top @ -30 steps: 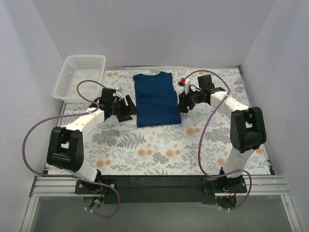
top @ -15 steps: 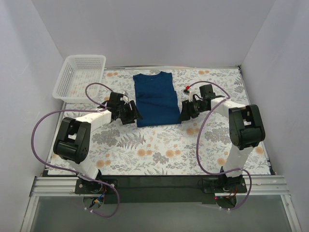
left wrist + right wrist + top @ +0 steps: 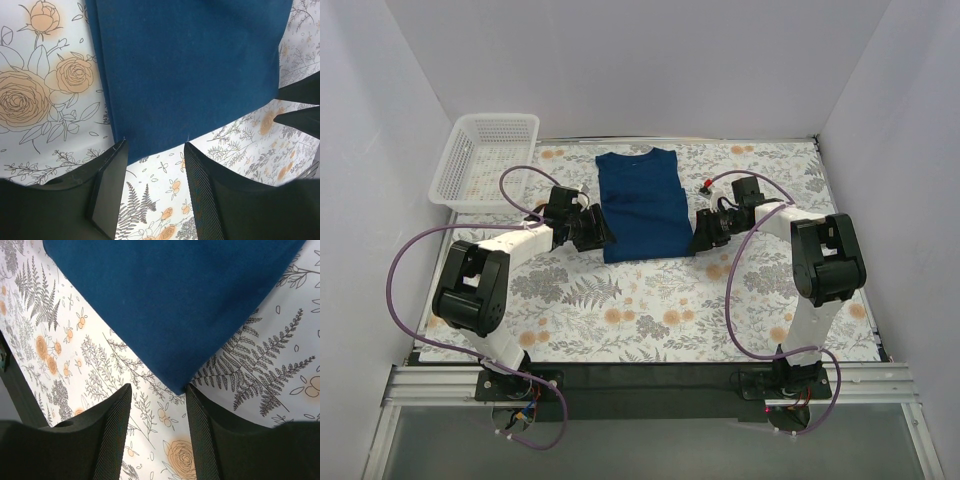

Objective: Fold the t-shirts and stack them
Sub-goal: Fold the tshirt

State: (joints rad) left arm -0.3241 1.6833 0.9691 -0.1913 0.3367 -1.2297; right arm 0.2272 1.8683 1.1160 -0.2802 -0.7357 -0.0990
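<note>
White plastic mesh basket [image 3: 448,170] sits well to the left of the navy blue t-shirt [image 3: 642,205], beyond its far-left corner, on the floral tabletop [image 3: 650,300]. The left claw [image 3: 598,232] hovers low over the tabletop just beside the t-shirt's left edge, near the front-left corner. In the left wrist view the left claw [image 3: 152,192] has its two black fingers [image 3: 107,195] standing apart, patterned tabletop showing between them, and the hem corner of the t-shirt [image 3: 190,70] reaches just into the mouth of the gap. The claw is parted and holds nothing.

The t-shirt lies flat in the middle of the tabletop, spread out with the collar at the far end and a faint crease across its middle. No print shows on the upper face.

The right claw [image 3: 702,236] rests just beside the t-shirt's front-right corner. In the right wrist view the right claw [image 3: 157,425] is likewise parted, its fingers [image 3: 112,435] either side of bare tabletop. The pointed corner of the t-shirt [image 3: 175,305] ends right at the opening, not pinched.
</note>
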